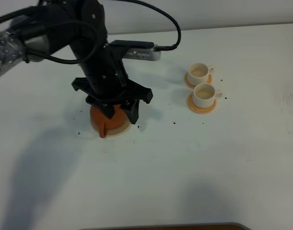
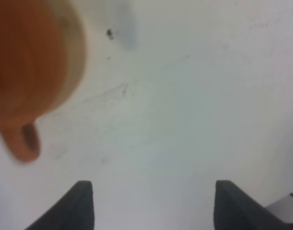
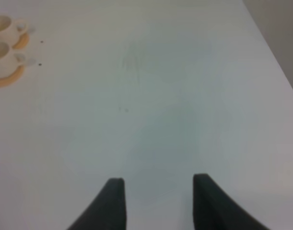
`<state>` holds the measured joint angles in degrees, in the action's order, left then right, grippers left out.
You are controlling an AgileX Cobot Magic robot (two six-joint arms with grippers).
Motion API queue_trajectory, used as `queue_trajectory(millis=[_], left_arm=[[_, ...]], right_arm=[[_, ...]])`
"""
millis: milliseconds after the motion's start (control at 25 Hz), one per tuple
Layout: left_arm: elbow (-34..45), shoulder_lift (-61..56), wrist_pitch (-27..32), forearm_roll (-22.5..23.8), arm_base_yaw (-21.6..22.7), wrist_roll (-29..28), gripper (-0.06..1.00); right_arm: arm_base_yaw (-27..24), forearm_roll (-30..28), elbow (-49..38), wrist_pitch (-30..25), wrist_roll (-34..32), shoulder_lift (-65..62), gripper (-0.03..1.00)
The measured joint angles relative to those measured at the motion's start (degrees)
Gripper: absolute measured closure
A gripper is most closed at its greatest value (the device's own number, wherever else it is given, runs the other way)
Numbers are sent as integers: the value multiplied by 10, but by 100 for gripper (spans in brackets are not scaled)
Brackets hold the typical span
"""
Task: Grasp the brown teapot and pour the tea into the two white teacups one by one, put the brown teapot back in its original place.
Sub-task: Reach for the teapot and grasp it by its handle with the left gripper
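The orange-brown teapot sits on its pale beige disc left of the table's middle. My left gripper hovers just above it, open and empty, with the arm hiding the lid. In the left wrist view the teapot is blurred off to one side of the open gripper, its loop handle showing. The two white teacups stand on orange coasters to the right. My right gripper is open over bare table, with the cups far from it.
Small dark specks lie on the white table near the teapot and the cups. A silver camera block with a black cable sits on the left arm. A dark edge runs along the table's front.
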<state>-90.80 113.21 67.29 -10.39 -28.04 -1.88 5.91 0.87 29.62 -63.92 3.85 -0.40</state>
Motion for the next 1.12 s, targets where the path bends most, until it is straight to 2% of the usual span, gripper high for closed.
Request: queue_trajectory(millis=[320, 640, 1120], left_arm=[[68, -34, 0, 63, 0, -47, 37], [73, -30, 0, 115, 7, -78, 37], [73, 26, -1, 117, 11, -84, 37]], right_arm=[[0, 0, 0, 0, 0, 0, 60], [0, 0, 0, 0, 0, 0, 60], [0, 0, 0, 0, 0, 0, 60]])
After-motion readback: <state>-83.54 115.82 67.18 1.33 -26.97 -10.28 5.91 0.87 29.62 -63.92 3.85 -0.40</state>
